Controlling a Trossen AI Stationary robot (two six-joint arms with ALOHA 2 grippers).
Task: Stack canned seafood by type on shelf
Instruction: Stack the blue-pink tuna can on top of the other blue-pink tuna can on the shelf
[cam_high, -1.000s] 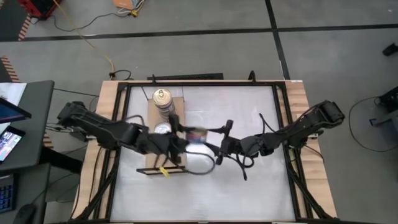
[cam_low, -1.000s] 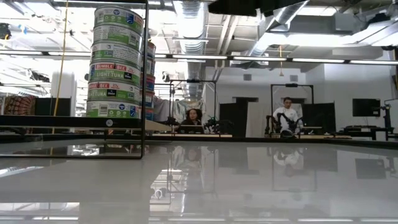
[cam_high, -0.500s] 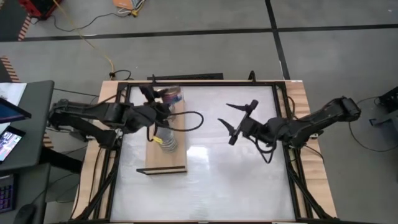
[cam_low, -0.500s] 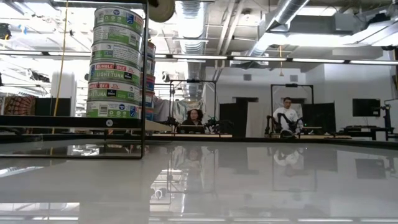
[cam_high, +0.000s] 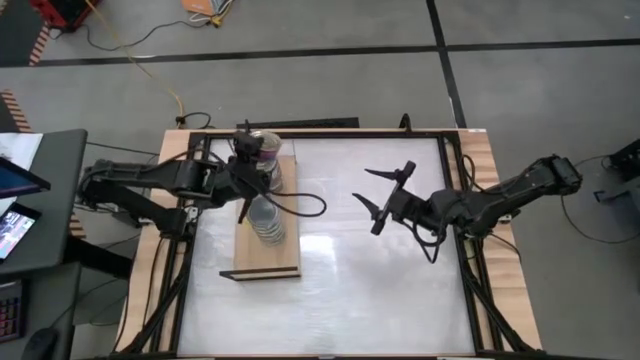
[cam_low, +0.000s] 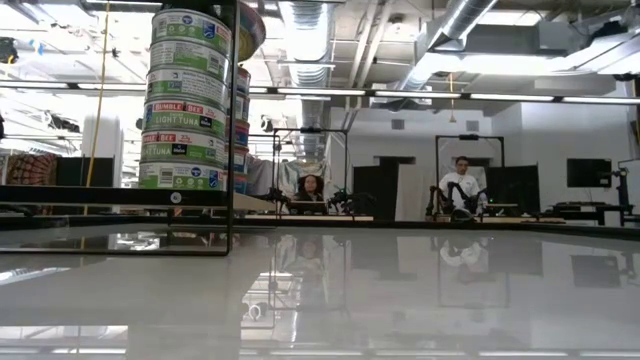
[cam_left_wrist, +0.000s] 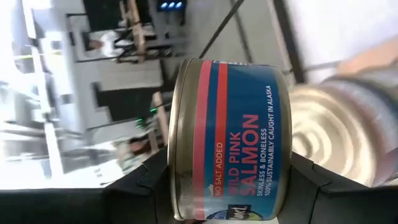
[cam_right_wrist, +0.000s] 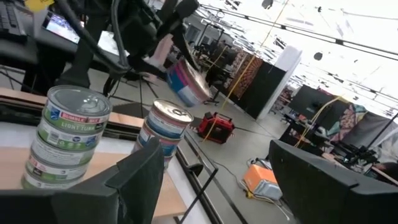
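Observation:
On the tan shelf (cam_high: 266, 255) stand two stacks of canned seafood: green-labelled tuna tins (cam_high: 268, 222) (cam_right_wrist: 68, 143) and, toward the far edge, blue salmon tins (cam_right_wrist: 165, 127) (cam_low: 242, 130). My left gripper (cam_high: 255, 158) is shut on one blue-and-red salmon tin (cam_left_wrist: 227, 137) (cam_right_wrist: 186, 84), which is in the air over the far stack. My right gripper (cam_high: 385, 195) hovers open over the middle of the table with nothing between its fingers. My left gripper pinches the salmon tin between its two fingers, one on each flat end face (cam_left_wrist: 177, 168). The fingers come about level from the table's left side. The tin is lifted clear and tilted on its edge, over the salmon stack's silver top (cam_left_wrist: 329, 130).
Black frame rails (cam_high: 330, 135) and wooden side rails (cam_high: 480, 160) run round the white tabletop. A black cable (cam_high: 305, 205) loops off the left arm beside the tuna stack. Free tabletop lies right of the shelf. People sit at desks in the room beyond (cam_low: 462, 185).
My left gripper has carried the salmon tin from the middle of the table toward the far-left, up over the far stack, rolling so the tin tipped onto its edge. My right gripper has risen and drawn back toward the table's right. Both stacks have stayed put.

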